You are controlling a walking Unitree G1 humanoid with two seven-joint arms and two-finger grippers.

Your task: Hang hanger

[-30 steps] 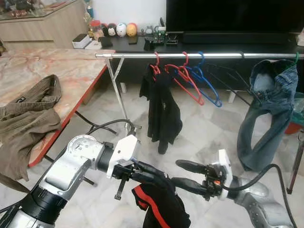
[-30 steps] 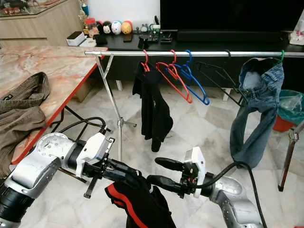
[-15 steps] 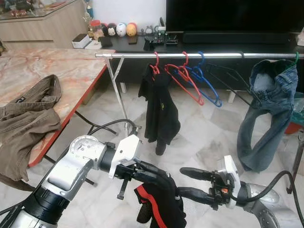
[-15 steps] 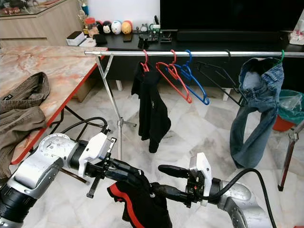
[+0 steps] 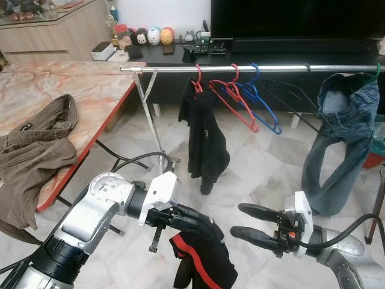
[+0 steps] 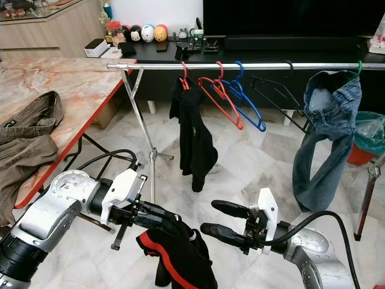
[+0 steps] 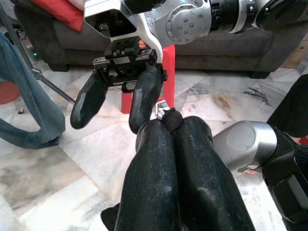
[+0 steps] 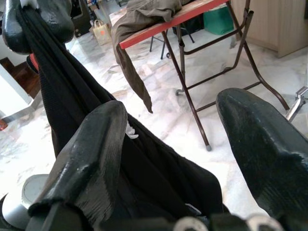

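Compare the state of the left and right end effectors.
The left end effector is shut on a black garment with a red stripe, which hangs below it; the right end effector is open and holds nothing. Both are held low in front of the clothes rail, fingers pointing toward each other.
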